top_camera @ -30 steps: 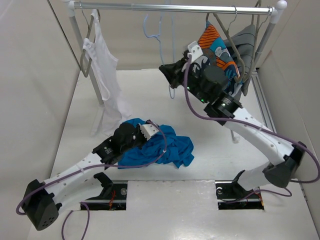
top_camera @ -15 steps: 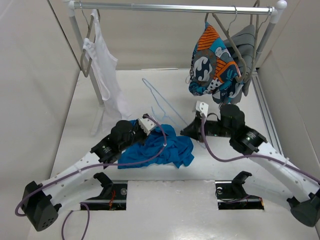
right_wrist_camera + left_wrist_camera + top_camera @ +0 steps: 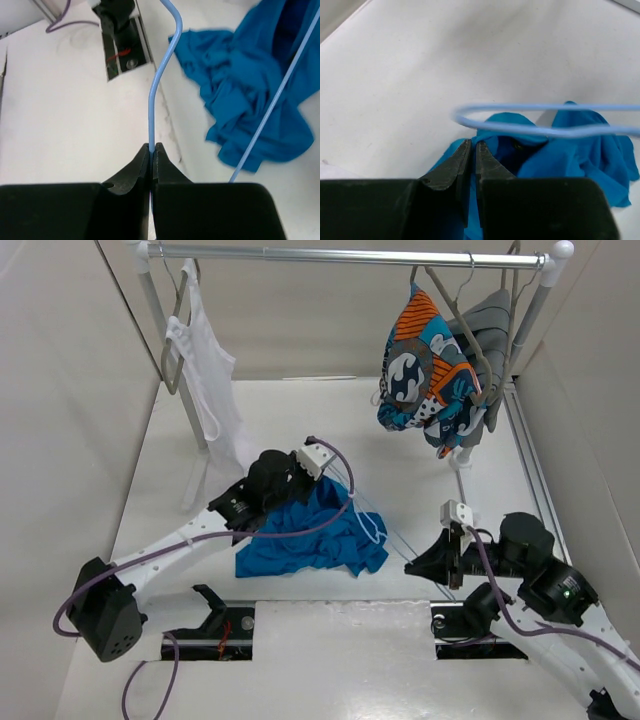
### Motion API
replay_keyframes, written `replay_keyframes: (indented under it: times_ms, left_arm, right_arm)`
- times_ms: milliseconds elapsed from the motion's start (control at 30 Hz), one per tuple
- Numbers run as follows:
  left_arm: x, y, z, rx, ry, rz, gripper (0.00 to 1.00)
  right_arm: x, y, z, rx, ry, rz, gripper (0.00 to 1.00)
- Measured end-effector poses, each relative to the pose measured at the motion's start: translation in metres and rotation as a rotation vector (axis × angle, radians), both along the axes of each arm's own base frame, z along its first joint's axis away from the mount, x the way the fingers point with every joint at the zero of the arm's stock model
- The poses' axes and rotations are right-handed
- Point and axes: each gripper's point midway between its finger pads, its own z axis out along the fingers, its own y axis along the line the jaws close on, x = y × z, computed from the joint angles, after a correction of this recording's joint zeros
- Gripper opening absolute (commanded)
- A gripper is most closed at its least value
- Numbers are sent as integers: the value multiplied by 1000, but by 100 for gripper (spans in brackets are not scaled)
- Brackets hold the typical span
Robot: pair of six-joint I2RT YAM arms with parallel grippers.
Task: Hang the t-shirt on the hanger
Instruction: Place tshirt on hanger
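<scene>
The job is at an early stage. The t-shirt [image 3: 310,540] lies in a crumpled heap on the table [image 3: 300,415], and the hanger [image 3: 151,115] is down at the t-shirt instead of up on the rail [image 3: 350,255] far behind it. No part of the wire looks to be inside the fabric yet. Left to do, as I judge it: open the neck or hem, feed the hanger in, and seat both shoulders.

The right gripper [image 3: 152,146] is just off the t-shirt's right edge, clenched on a single strand of the hanger wire. That strand bends like a hook further out, though I cannot say for sure which part it is. The left gripper [image 3: 472,144] is at the t-shirt's far edge, its jaws pressed together with blue fabric showing between them, so it seems to be pinching a fold.

The hanger's long axis runs diagonally over the t-shirt's right side, from the near-right edge toward the far edge. A rounded corner hovers just above the fabric beside the left gripper.
</scene>
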Motion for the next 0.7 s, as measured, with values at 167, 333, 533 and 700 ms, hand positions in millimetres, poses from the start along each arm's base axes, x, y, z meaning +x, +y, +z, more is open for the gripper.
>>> replay_keyframes:
  times_ms: [167, 333, 533, 700]
  left_arm:
    - [24, -4, 9, 17, -18, 44, 0]
    - [35, -9, 20, 21, -42, 29, 0]
    - [20, -22, 20, 34, -42, -71, 0]
    - [10, -29, 20, 42, -46, -123, 0]
  right_arm:
    - [-18, -17, -24, -71, 125, -39, 0]
    - [-28, -32, -33, -127, 191, -81, 0]
    - [-27, -33, -37, -143, 206, -97, 0]
    - [-20, -27, -42, -170, 241, -93, 0]
